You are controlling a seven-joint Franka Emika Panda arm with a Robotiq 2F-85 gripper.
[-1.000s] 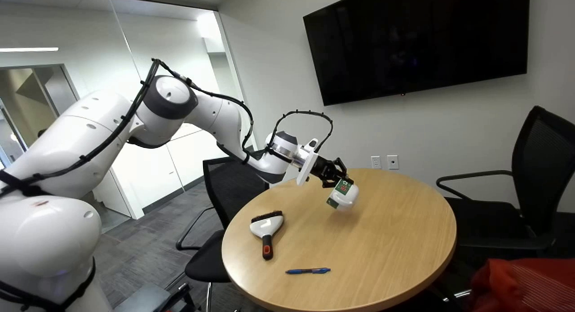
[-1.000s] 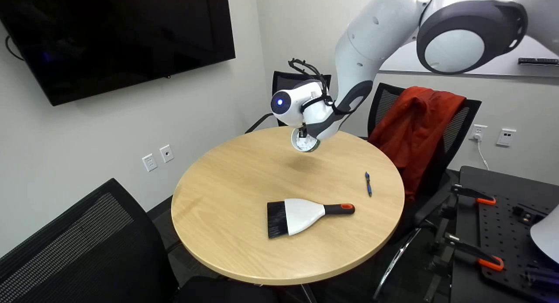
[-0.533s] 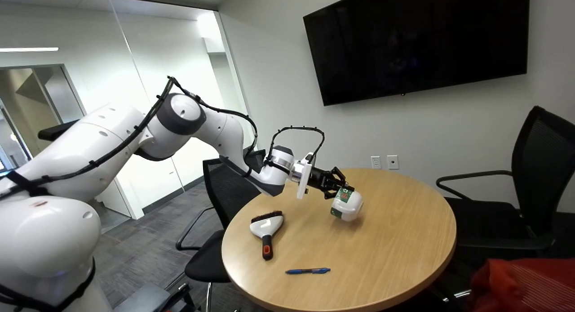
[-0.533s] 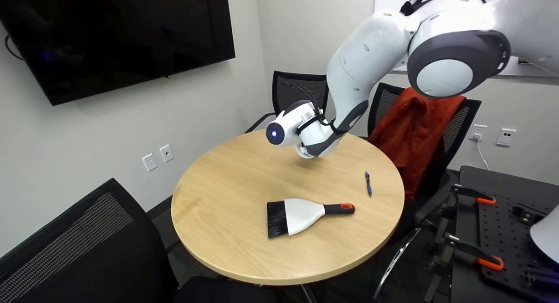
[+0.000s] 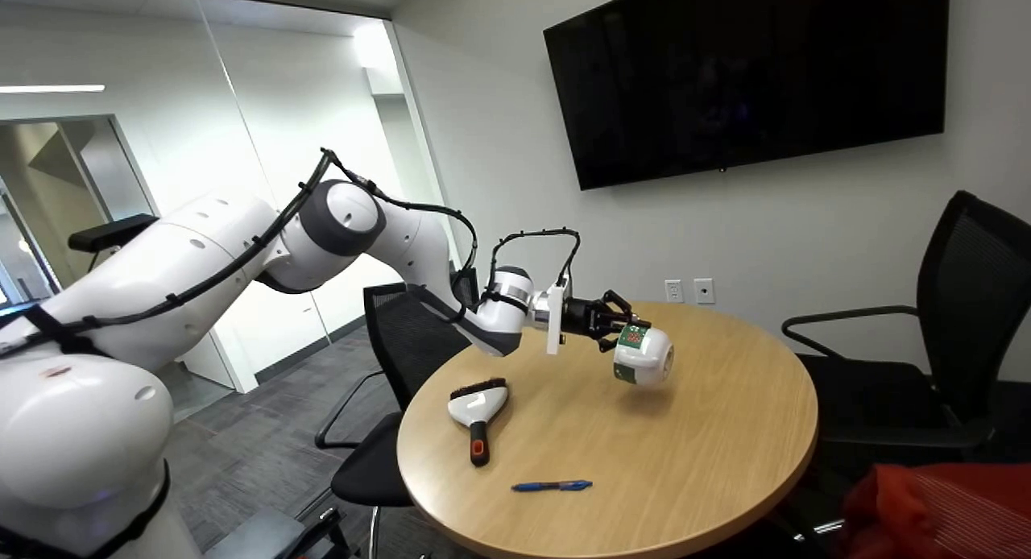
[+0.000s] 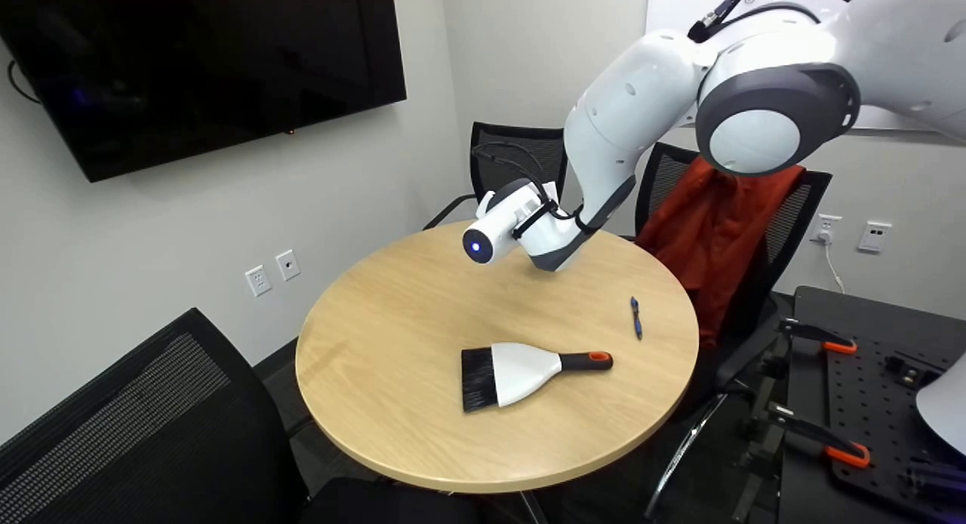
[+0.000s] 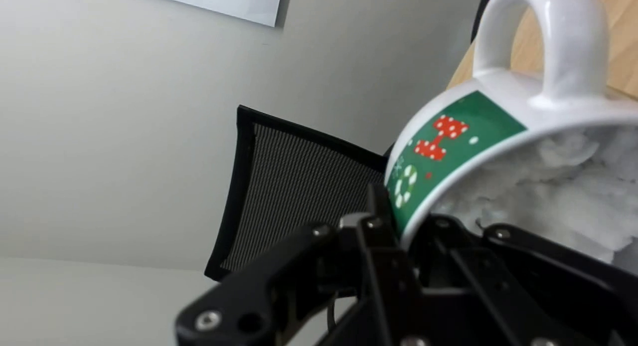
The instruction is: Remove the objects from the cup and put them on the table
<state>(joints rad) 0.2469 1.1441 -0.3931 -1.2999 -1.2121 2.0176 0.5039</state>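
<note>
The cup (image 5: pixel 644 356) is white with a green printed band and a handle. It is tipped well over on its side, above the table (image 5: pixel 709 438). My gripper (image 5: pixel 632 330) is shut on its wall near the rim. In the wrist view the gripper (image 7: pixel 409 214) has one finger outside and one inside the cup (image 7: pixel 458 131). The objects, a heap of white pieces (image 7: pixel 568 191), lie inside the cup in the wrist view. The arm hides cup and gripper in an exterior view, where the table (image 6: pixel 392 388) shows. No white pieces show on the table.
A white brush (image 5: pixel 479 406) with black bristles and a dark handle lies on the table, also in an exterior view (image 6: pixel 524 373). A blue pen (image 5: pixel 552 486) lies near the table's edge. Chairs (image 5: pixel 403 341) stand around the table, and one (image 6: pixel 724 229) holds a red jacket.
The arm has turned my gripper and reached a little farther forward. The cup has moved a little over the table and tipped so its base now shows in an exterior view. It has passed behind the arm elsewhere.
</note>
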